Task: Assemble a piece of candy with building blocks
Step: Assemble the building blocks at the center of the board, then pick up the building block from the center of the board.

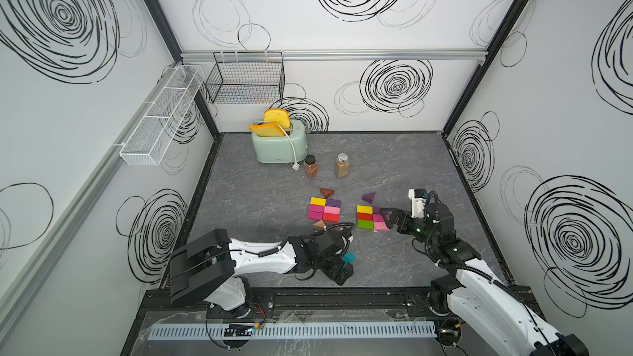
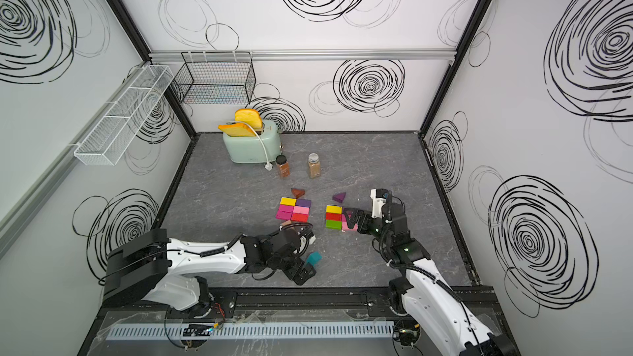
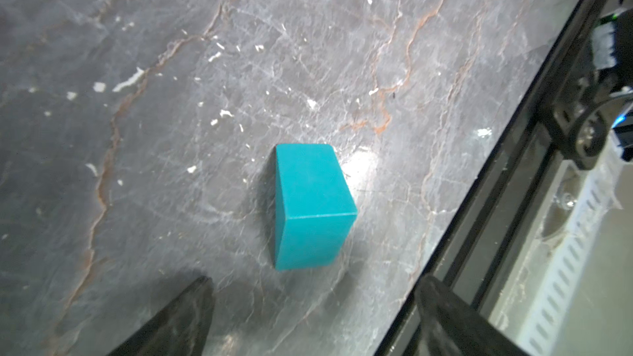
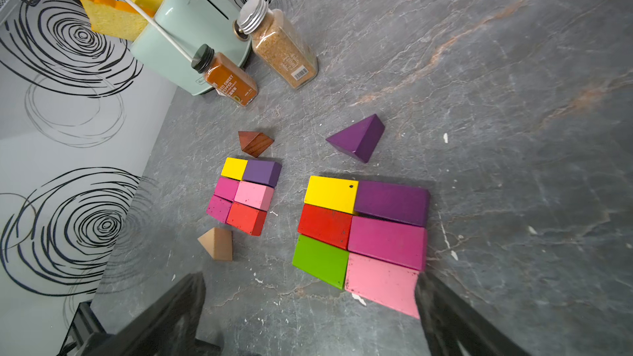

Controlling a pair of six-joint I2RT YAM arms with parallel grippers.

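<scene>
table [image 4: 513, 114] grey marble, rust veins; walls [image 1: 308, 29] white with black scribbled spirals; bricks [image 4: 387, 241] yellow, purple, red, magenta, green, pink; teal wedge [image 3: 313, 207], purple wedge [image 4: 358, 138], brown wedge [image 4: 255, 142], tan wedge [image 4: 217, 243]; toaster [image 4: 191, 29] mint green, toast [image 4: 113, 18] yellow, orange crust

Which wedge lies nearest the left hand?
The teal wedge, alone by the front edge, at the left hand; brown wedge, tan wedge and purple wedge sit by the bricks.

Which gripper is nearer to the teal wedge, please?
Left. The left gripper hovers open just short of the teal wedge; the right gripper is well away from it, at the pink brick.
</scene>
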